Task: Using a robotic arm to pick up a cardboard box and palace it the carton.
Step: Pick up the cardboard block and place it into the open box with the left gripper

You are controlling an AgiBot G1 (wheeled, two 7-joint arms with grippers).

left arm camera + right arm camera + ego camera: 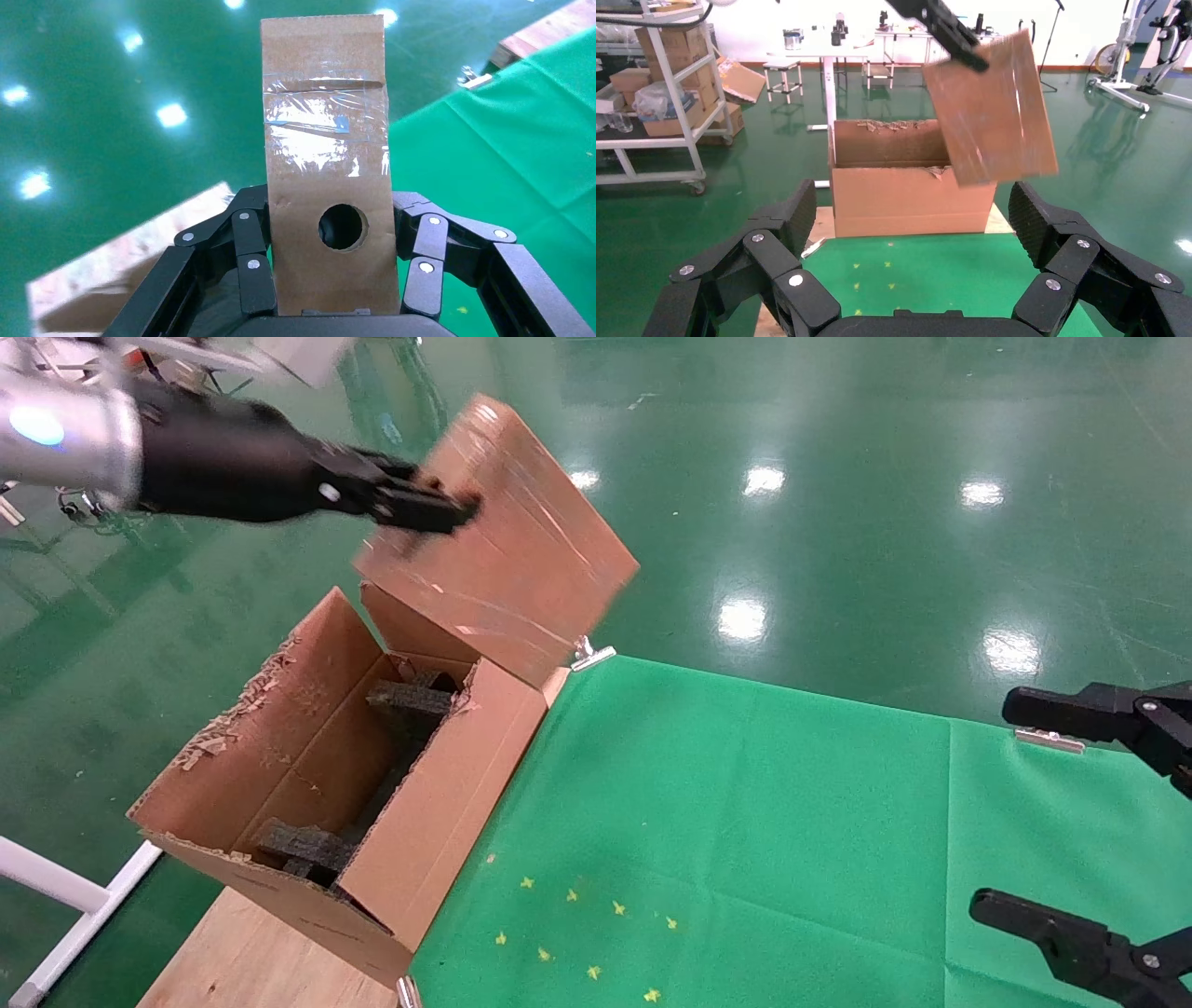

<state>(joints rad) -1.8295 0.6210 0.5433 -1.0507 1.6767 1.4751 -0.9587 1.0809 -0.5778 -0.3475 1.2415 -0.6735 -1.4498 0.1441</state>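
Observation:
The robotic arm on my left ends in my left gripper point(445, 510), which is shut on one narrow end of the cardboard box point(503, 547). It holds the box tilted in the air above the far end of the carton point(447, 822). The carton stands open at the table's left edge, with ragged flaps and black foam blocks point(410, 699) inside. In the left wrist view, the taped box point(325, 84) sits between both fingers point(254, 274), its round hole facing the camera. My right gripper point(1034, 812) hangs open at the right, over the cloth. The right wrist view shows the box point(993, 119) above the carton point(905, 200).
A green cloth point(745, 822) covers the table, held by metal clips point(591, 654). The carton rests on a wooden board point(251, 952). A white frame point(65, 896) stands by the floor at the left. Shelving with boxes point(659, 91) stands far off.

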